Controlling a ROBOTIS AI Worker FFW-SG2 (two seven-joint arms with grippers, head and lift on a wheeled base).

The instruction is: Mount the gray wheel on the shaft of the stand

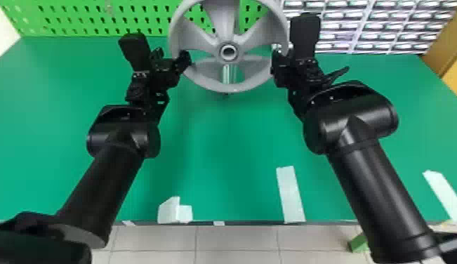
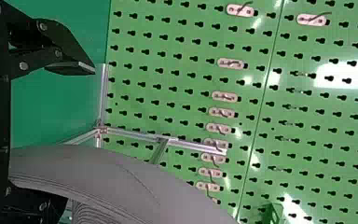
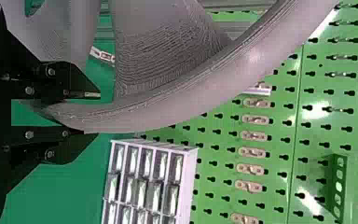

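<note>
A green table (image 1: pixel 220 158) takes up most of the head view, with a green pegboard (image 1: pixel 80 17) standing along its far edge. A rack of small drawers (image 1: pixel 371 26) is at the far right of the table. The gray wheel (image 1: pixel 222 21) is upright over the far middle of the table, between the two grippers. Behind it, a metal stand (image 1: pixel 227 75) shows through a lower opening between the spokes; it is hard to tell whether the shaft is in the wheel's hub (image 1: pixel 229 60).

The left gripper (image 1: pixel 172 59) is at the wheel's left side, its jaws well apart, one reaching inside the rim and the other outside. The right gripper (image 1: pixel 283 58) is at the right side, its jaws clamped on the rim, one on each face of it.

White tape strips (image 1: pixel 290 195) lie near the table's front edge, and small hooks (image 2: pixel 230 63) are fixed in rows on the pegboard.
</note>
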